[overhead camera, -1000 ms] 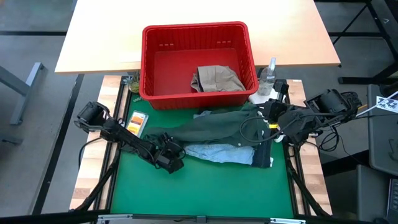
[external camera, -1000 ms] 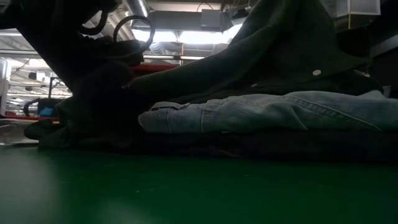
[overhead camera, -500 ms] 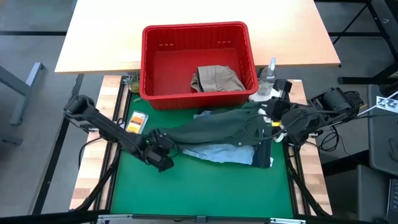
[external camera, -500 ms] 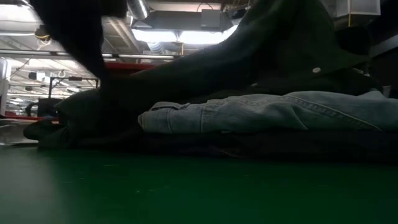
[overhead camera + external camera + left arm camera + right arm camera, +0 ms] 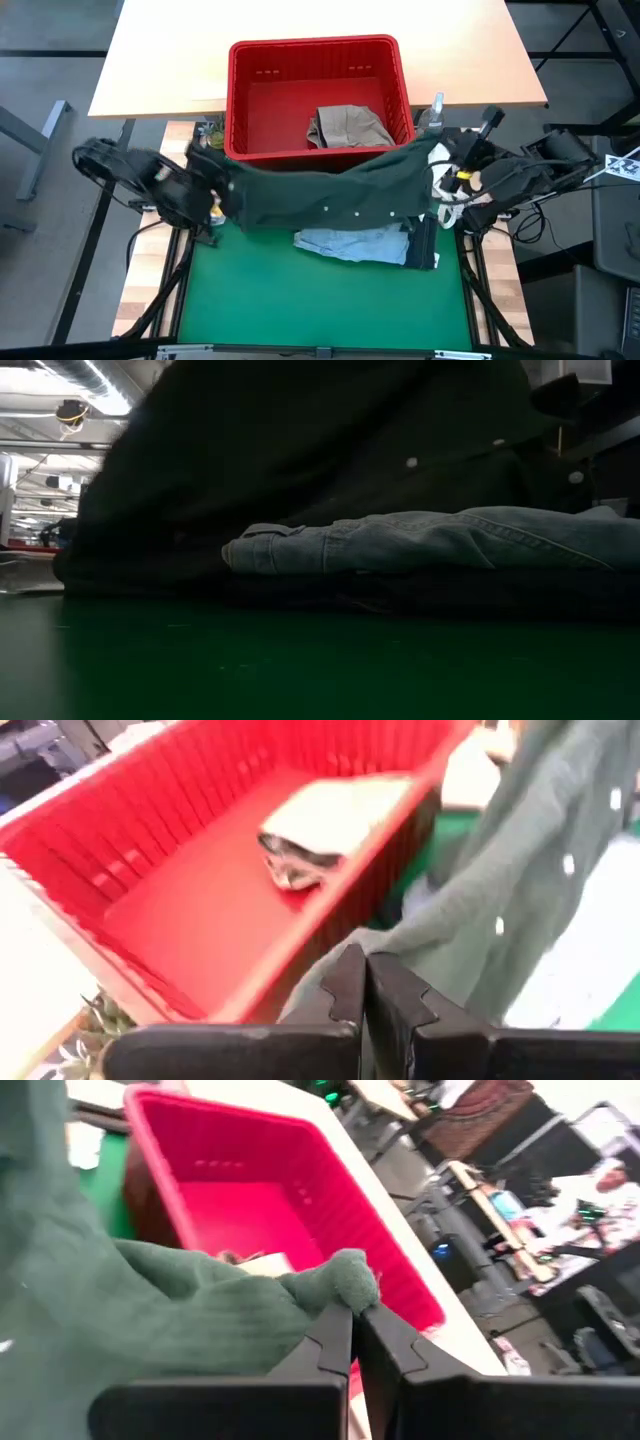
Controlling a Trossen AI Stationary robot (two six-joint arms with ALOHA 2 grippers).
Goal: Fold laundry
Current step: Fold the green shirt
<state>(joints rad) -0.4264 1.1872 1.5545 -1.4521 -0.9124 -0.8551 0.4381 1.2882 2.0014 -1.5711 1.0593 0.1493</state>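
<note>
Since a second ago the left tool (image 5: 222,190) has shut on the left end of the dark olive green piece (image 5: 330,195) and risen toward the far left, so that the garment, which lay slumped over the pile, now hangs stretched across the middle of the surface (image 5: 300,300). From the left, that tool is clamped on the cloth just beside the near left corner of the red basket (image 5: 250,100); its wrist view shows the two fingers pressed together with green fabric between them. Further right, the olive piece spans from one tool to the other, its small pale buttons facing up, its far edge close along the near wall of the basket, its near edge drooping over the light blue denim (image 5: 350,242). That denim lies folded on the green mat, and the dark navy jeans (image 5: 425,245) sit beneath it, showing at its right end. The beige khaki piece (image 5: 348,127) rests inside the basket. On the right, the right tool (image 5: 440,160) is closed on the other end of the olive piece, a bunched corner pinched between its fingers in its wrist view.

The step in hand looks like spreading the olive garment out flat before the first fold. The next move probably calls for both arms to lift it higher and toward the far side, keeping it taut so it does not drag the folded denim.
</note>
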